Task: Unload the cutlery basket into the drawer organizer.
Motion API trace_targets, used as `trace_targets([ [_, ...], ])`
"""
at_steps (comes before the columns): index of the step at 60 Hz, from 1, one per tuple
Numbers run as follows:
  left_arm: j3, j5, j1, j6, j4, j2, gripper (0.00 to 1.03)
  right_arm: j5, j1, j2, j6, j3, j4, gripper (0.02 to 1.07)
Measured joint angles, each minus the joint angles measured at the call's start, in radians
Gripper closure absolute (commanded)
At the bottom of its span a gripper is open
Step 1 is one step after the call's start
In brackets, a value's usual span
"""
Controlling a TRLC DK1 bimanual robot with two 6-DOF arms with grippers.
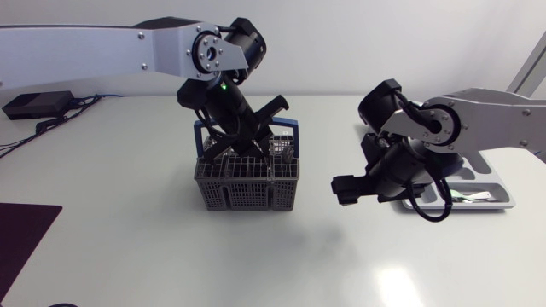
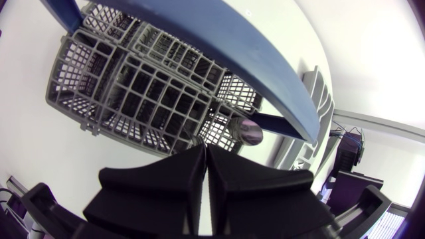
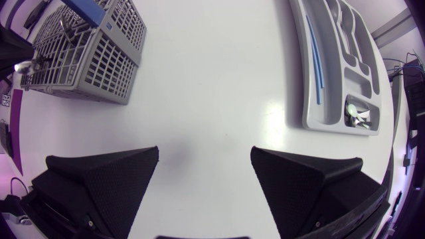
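Grey cutlery basket (image 1: 247, 183) (blue handle (image 1: 198, 141)) stands upright, well apart from organizer (image 1: 505, 192).

Overhead and wrist views sharing basket (image 1: 243, 192)

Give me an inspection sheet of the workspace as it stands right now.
Surface: white tabletop.
Job's things: grey mesh cutlery basket with a blue handle, a metal spoon inside; grey drawer organizer tray with some cutlery in an end compartment.
Clutter: black box; dark purple mat.
Grippers: left gripper shut, above the basket; right gripper open over bare table.
Cables: black leads beside the box.
Surroundings: white wall behind the table.
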Motion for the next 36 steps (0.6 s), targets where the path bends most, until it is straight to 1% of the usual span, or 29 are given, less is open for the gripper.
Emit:
trace_targets([
  [19, 0.01, 0.049, 0.013, 0.0, -0.023, -0.04, 0.99, 0.006, 0.007, 0.0, 0.003, 0.0, 0.0, 0.07],
  [36, 0.018, 0.112, 0.019, -0.004, -0.056, -0.055, 0.99, 0.006, 0.008, 0.0, 0.004, 0.0, 0.0, 0.07],
])
